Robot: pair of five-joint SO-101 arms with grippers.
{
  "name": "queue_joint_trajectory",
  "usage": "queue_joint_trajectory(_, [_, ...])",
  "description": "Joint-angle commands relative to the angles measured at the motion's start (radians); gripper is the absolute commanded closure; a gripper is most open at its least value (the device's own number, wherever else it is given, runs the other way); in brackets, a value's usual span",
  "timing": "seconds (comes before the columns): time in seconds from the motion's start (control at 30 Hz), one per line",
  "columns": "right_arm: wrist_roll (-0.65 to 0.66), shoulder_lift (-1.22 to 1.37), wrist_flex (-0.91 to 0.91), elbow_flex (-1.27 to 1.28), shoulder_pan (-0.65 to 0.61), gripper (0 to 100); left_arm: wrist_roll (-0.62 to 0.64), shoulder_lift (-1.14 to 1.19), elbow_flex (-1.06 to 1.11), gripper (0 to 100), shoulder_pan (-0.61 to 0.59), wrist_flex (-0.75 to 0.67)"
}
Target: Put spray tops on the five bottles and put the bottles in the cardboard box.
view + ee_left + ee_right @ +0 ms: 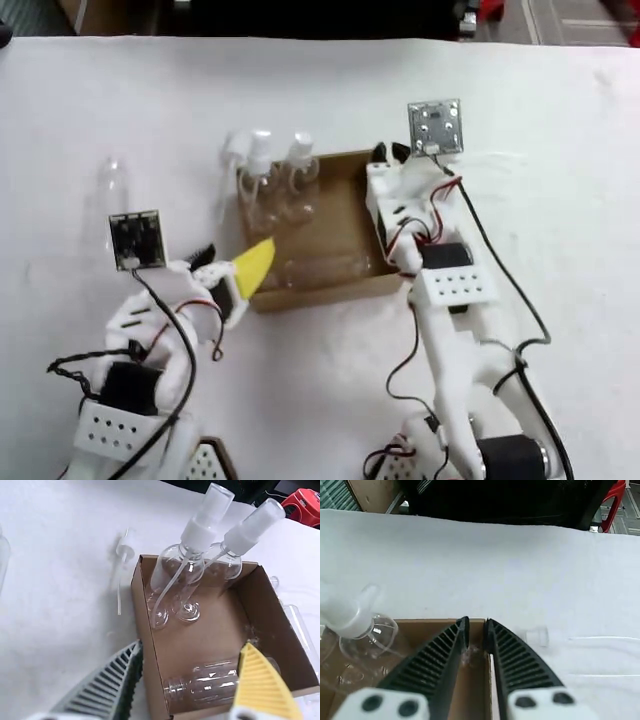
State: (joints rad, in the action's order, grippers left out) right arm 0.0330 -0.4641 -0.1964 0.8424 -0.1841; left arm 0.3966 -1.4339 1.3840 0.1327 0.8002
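**Gripping the box wall, three bottles inside**

The cardboard box (pixel 345 215) sits mid-worktop (pixel 560 120). It holds three clear bottles. Two capped bottles (pixel 258 185) (pixel 300 175) stand side by side in its far left corner, each with a white spray top. An uncapped bottle (pixel 210 682) lies on its side along the near wall.

The right gripper (pixel 476 625) is at the box's far right corner. Its dark fingers are pinched almost together, one on each side of the right wall. The left gripper (pixel 237 250) is spread wide over the near left corner. Its grey finger is outside the box and its yellow finger is above the lying bottle, grasping nothing.

A loose spray top (pixel 123 552) lies on the worktop just beside the box's left wall. A bare bottle (pixel 117 188) lies well apart, toward the left edge. Another clear bottle (pixel 300 625) lies past the right wall, cut off by the picture's edge. A small clear cap (pixel 536 635) lies near the far right corner, too faint to make out further.
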Motion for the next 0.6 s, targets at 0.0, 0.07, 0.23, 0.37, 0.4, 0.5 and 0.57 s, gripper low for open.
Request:
queue_joint_trajectory(0.0, [0.124, -0.085, -0.122, -0.043, -0.024, 96.4, -0.012, -0.028, -0.014, 71, 0.007, -0.002])
queue_joint_trajectory(0.07, [0.261, -0.102, -0.249, -0.097, -0.077, 96.2, -0.012, -0.028, -0.015, 71, 0.004, 0.0])
queue_joint_trajectory(0.23, [0.632, -0.105, -0.634, -0.258, -0.245, 96.0, -0.014, -0.03, -0.023, 71, -0.116, 0.017])
queue_joint_trajectory(0.37, [0.738, -0.105, -0.739, -0.299, -0.311, 95.8, -0.006, -0.03, -0.041, 71, -0.272, 0.029])
queue_joint_trajectory(0.4, [0.74, -0.105, -0.742, -0.299, -0.32, 94.7, -0.006, -0.03, -0.043, 71, -0.305, 0.038])
queue_joint_trajectory(0.5, [0.74, -0.094, -0.789, -0.301, -0.352, 84.9, -0.006, -0.03, -0.043, 71, -0.378, 0.043])
queue_joint_trajectory(0.57, [0.738, -0.059, -0.826, -0.321, -0.383, 81.6, -0.009, -0.03, -0.044, 71, -0.429, 0.037])
